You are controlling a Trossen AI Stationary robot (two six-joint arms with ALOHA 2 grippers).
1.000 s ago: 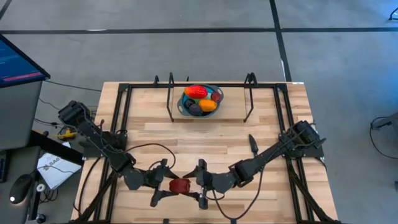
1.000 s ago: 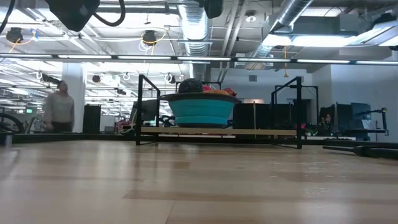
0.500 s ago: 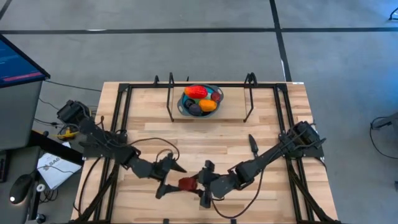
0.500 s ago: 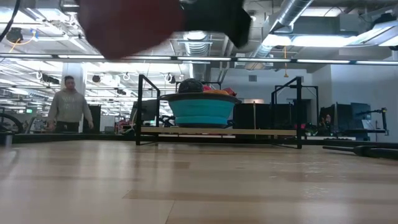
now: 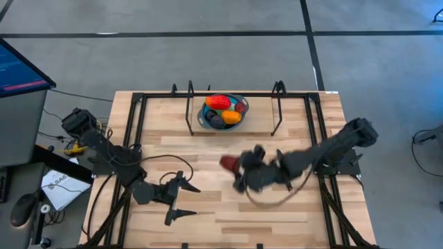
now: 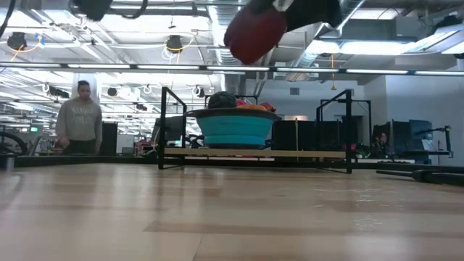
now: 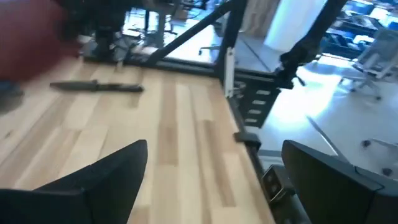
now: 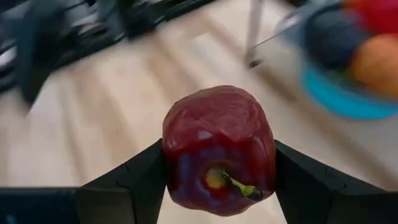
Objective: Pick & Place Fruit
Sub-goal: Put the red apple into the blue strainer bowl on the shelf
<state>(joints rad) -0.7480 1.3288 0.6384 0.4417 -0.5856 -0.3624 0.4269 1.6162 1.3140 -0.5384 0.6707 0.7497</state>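
A dark red apple (image 8: 219, 152) is clamped between the fingers of the right gripper (image 5: 234, 168) above the table middle, near the blue bowl (image 5: 223, 113), while the left gripper (image 5: 176, 200) is held wide open.

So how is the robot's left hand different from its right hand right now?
The right hand is shut on a dark red apple; the left hand is open and holds nothing. The right hand is lifted above the table, out towards the blue bowl of fruit; the left hand sits at the table's near side, away from the bowl. Both are dark two-finger hands on dark arms.
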